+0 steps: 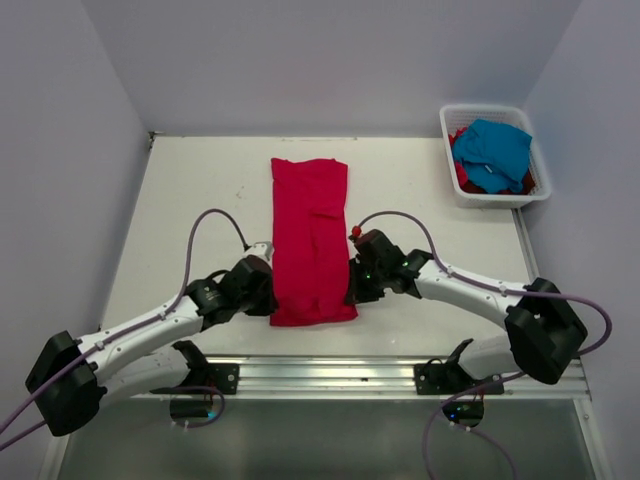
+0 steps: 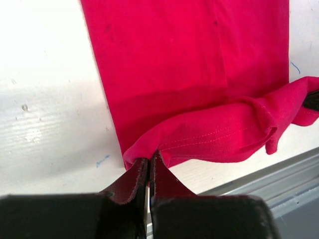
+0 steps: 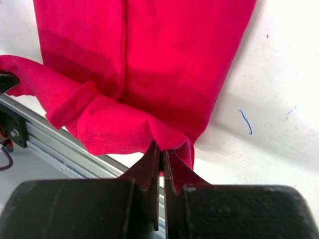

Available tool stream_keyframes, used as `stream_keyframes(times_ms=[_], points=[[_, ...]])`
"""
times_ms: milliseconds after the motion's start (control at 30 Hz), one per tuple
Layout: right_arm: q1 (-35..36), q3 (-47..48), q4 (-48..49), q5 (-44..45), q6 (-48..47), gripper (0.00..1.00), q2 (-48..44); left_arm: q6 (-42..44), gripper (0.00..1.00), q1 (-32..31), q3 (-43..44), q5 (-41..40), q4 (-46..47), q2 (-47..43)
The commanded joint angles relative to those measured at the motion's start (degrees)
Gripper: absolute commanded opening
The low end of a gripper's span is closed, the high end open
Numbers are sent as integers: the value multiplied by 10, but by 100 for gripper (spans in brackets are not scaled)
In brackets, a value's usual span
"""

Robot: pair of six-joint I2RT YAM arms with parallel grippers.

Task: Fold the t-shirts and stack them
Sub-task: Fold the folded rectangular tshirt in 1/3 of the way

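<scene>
Top external: fixed, high, looks down from above the near edge of the white table (image 1: 200,200). Whole tabletop in frame, long crimson red folded cloth t-shirt (image 1: 312,240) central, far off.
Left wrist: very close and low at the shirt's near left corner, facing across and up it, left gripper (image 2: 149,162) at frame bottom.
Right wrist: mirrored at the near right corner, right gripper (image 3: 160,149) at frame bottom.
All three views share the shirt's near hem.

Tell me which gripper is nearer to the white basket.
Right. The right gripper pinches the near right corner of the red t-shirt, nearer and left of the basket; the left gripper pinches the opposite near corner, farther away.
</scene>
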Motion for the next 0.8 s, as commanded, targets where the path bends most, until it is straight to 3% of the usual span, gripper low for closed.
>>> stream_keyframes(times_ms=[0, 300, 600, 733, 767], points=[[-6, 41, 23, 19, -29, 0, 15, 34, 0, 12, 27, -22, 51, 13], [-32, 110, 20, 17, -59, 0, 73, 84, 0, 35, 82, -24, 94, 92], [-76, 181, 10, 17, -92, 0, 126, 129, 0, 111, 107, 13, 148, 146], [-113, 241, 16, 31, -97, 1, 199, 157, 0, 153, 128, 44, 222, 205], [-122, 263, 17, 58, -99, 16, 218, 167, 34, 164, 147, 37, 266, 222]])
